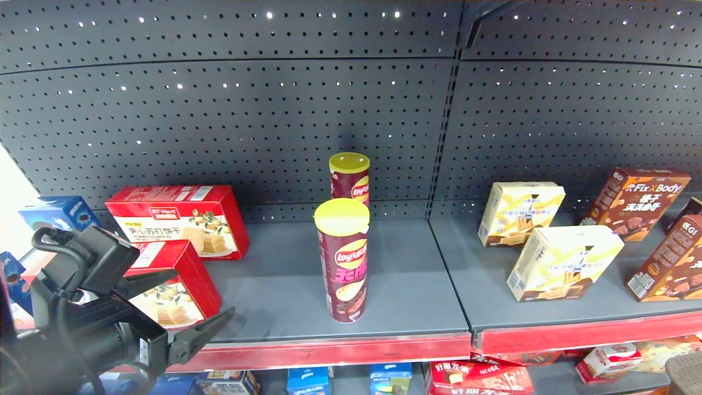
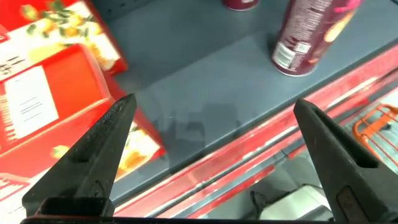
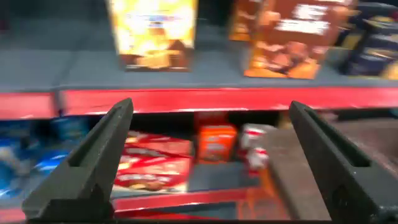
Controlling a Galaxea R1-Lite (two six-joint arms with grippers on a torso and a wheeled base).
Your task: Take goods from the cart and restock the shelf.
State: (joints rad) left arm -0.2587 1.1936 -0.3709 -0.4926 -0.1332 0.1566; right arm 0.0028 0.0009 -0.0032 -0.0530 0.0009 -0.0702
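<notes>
jaws of the left gripper (image 1: 204, 291) stand wide apart and empty at the shelf's (image 1: 406, 296) front edge; the right gripper's (image 3: 210, 104) jaws gape too. at 3 o'clock from the left gripper, well apart, the front chip can (image 1: 343, 260) stands upright, long axis vertical, yellow lid up, maroon printed label facing outward. a second can (image 1: 349, 178) stands behind it at 12 o'clock.

You're facing a dark grey pegboard back panel (image 1: 219, 109), split by a vertical upright (image 1: 445, 142). Light pinpoints show through its holes. Grey shelf (image 1: 417, 285), red front strip (image 1: 329, 349). Bright glare (image 1: 8, 214) far left.
</notes>
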